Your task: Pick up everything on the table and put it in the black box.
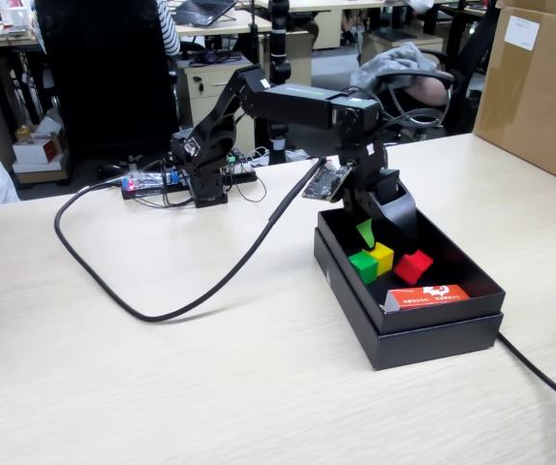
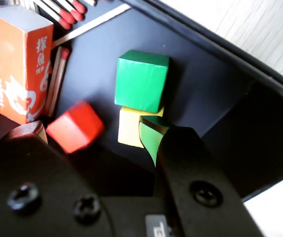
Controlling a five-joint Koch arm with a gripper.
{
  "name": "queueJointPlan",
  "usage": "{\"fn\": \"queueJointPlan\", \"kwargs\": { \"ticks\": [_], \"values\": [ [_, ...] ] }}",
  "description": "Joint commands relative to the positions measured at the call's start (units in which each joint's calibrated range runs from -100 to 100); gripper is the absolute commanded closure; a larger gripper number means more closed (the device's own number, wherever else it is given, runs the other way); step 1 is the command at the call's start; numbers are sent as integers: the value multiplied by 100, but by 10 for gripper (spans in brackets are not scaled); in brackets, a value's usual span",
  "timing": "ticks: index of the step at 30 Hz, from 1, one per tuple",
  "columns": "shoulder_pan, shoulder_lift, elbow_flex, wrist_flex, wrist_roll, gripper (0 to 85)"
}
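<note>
All three cubes lie inside the black box [image 1: 433,334] on the table [image 1: 162,387]. The green cube [image 1: 362,265] [image 2: 141,79] touches the yellow cube [image 1: 383,256] [image 2: 129,126]. The red cube [image 1: 414,266] [image 2: 75,126] sits tilted a little apart from them and looks blurred in the wrist view. My gripper [image 1: 383,232] [image 2: 92,134] hangs just above the box floor [image 2: 195,84], open. The red cube shows in the gap between the jaws, and neither jaw touches it. One fingertip carries a green pad [image 2: 151,138].
A red-and-white matchbox [image 1: 428,296] [image 2: 16,64] and loose matches [image 2: 57,79] lie in the box too. A thick black cable [image 1: 210,281] loops across the table from the arm's base [image 1: 205,170]. A big brown carton [image 1: 540,87] stands at the right.
</note>
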State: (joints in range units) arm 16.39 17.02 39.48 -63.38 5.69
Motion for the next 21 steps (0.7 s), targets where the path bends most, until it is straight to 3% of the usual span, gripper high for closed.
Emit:
{"fn": "queueJointPlan", "kwargs": {
  "ticks": [1,11,16,21],
  "values": [
    [-10,-480,232,-60,-15,459],
    [-171,-2947,-412,-60,-10,399],
    [-479,-5219,-1745,1,-54,375],
    [-977,-7158,-4030,1063,-269,363]
  ]
}}
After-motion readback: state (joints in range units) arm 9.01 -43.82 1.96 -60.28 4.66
